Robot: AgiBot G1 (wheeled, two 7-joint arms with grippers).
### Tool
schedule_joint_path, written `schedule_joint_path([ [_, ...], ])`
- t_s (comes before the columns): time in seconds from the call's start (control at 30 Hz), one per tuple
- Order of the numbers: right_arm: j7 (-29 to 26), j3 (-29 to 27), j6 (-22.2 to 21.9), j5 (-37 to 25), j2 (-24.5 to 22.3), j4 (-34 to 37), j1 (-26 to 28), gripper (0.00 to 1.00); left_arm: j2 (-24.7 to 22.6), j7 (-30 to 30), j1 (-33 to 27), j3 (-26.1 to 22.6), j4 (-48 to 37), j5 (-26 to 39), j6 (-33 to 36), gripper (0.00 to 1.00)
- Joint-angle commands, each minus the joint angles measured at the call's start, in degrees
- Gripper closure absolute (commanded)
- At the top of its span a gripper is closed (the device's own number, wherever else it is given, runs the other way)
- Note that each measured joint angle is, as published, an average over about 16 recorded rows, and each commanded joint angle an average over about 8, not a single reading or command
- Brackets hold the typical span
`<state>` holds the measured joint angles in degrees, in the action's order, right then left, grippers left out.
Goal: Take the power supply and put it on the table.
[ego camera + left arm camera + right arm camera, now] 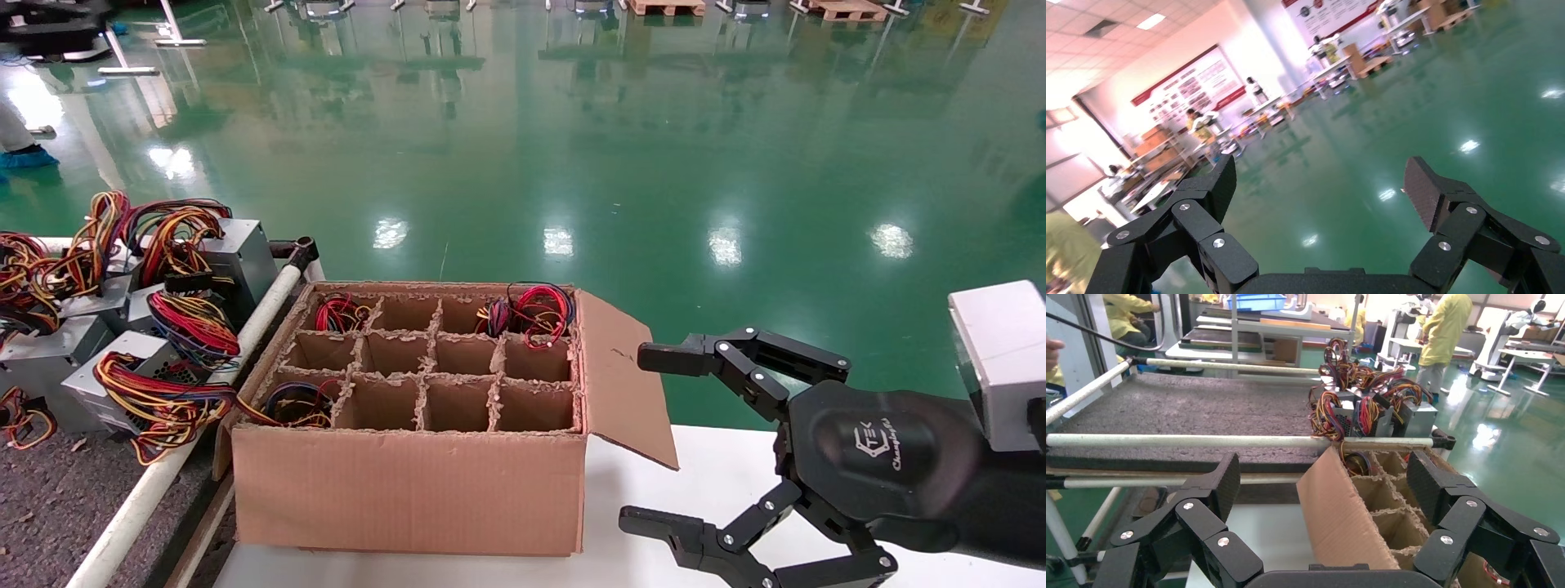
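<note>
Several grey power supplies (242, 255) with red, yellow and black wire bundles lie on the dark grey table (49, 498) at the left, behind its white rail. More wire bundles (533, 314) poke out of cells of the divided cardboard box (409, 482); the units under them are hidden. My right gripper (637, 437) hangs open and empty to the right of the box, beside its side flap. The right wrist view shows the gripper (1322, 478) facing the flap, with the power supplies (1370, 410) and table (1180, 407) beyond. My left gripper (1320, 184) is open, with only green floor in front of it.
The box stands on a smooth white tabletop (703, 465), its right flap (621, 384) folded outward toward my right gripper. A white tube rail (163, 469) runs between box and dark table. Glossy green floor lies beyond. People in yellow stand far off (1447, 331).
</note>
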<state>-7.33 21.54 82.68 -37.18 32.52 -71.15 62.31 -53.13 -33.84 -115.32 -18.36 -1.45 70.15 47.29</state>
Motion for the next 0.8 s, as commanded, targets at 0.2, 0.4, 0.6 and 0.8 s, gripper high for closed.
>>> schedule_joint_path([
  [0.2, 0.0, 0.0, 0.0, 0.0, 0.0, 0.0, 0.0, 0.0, -5.1, 1.8, 1.4, 0.9, 1.9, -1.9, -5.8, 0.0],
  [0.4, 0.0, 0.0, 0.0, 0.0, 0.0, 0.0, 0.0, 0.0, -3.2, 5.8, 6.1, 1.3, 8.6, -4.8, -2.2, 0.0],
  [0.6, 0.0, 0.0, 0.0, 0.0, 0.0, 0.0, 0.0, 0.0, -0.8, 10.1, 11.5, 1.4, 16.1, -7.4, 2.4, 0.0],
  [0.8, 0.0, 0.0, 0.0, 0.0, 0.0, 0.0, 0.0, 0.0, 1.6, 14.5, 16.9, 1.5, 23.6, -10.1, 7.0, 0.0],
])
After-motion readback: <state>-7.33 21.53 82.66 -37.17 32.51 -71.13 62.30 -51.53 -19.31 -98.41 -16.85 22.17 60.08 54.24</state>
